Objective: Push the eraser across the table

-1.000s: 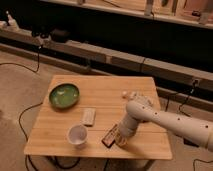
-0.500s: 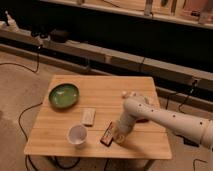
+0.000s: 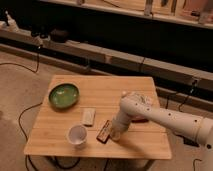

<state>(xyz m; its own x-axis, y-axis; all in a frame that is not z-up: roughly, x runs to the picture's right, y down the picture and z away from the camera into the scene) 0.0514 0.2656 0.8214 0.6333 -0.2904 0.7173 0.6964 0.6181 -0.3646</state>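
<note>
standing nearest the front edge of the table, a white cup sits upright at about 7 o'clock from the tabletop's middle. just beside it, at its 3 o'clock but apart from it, the eraser lies flat near the front edge, its long side slanting toward 1 o'clock. the gripper is down at the tabletop at the eraser's 3 o'clock, close against its side. whether the two touch is unclear, and how wide the gripper stands is not to be made out. the white arm rises from it over a rounded elbow and runs off toward 3 o'clock, past the table's right edge. a pale flat rectangle lies at the eraser's 11 o'clock, a little apart. a reddish-brown oblong shows partly behind the arm, at 3 o'clock from the middle. farther back, a green bowl sits at 10 o'clock. beyond the table, cables trail over the floor before a long low ledge.
</note>
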